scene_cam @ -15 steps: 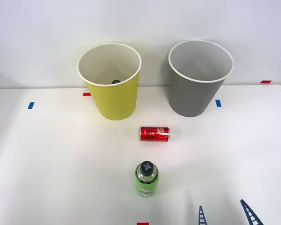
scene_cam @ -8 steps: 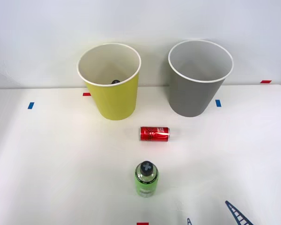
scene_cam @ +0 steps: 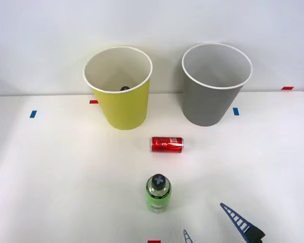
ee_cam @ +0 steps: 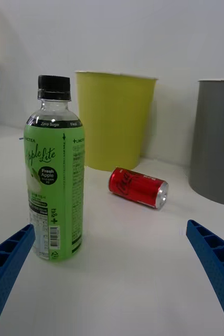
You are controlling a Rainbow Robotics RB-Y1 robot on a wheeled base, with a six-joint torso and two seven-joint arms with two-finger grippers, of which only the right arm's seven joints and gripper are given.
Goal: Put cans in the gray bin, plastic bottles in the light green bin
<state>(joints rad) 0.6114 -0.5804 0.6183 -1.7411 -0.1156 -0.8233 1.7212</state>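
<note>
Your right tool (ee_cam: 112, 273) is spread wide, holding nothing, just short of the green-labelled bottle (ee_cam: 55, 173), which stands upright on the worktop (scene_cam: 66, 167) near the red can (scene_cam: 167, 144). It looks light and smooth; grip mid-label. The label reads "Apple Lite", "Fresh Apple", "Zero Sugar".

Partly seen items:
- Dark object (scene_cam: 125, 88) inside the light green bin (scene_cam: 122, 106): just a sliver above the near rim; too little to identify.
- Gray bin (ee_cam: 215, 142), wrist view: cut off at the picture's edge.
- Fingers (scene_cam: 238, 219), front view: the picture's lower edge cuts both, leaving one a mere tip.
- Red tape mark (scene_cam: 154, 241) on the desk (scene_cam: 66, 167): cropped at the lower edge.
</note>
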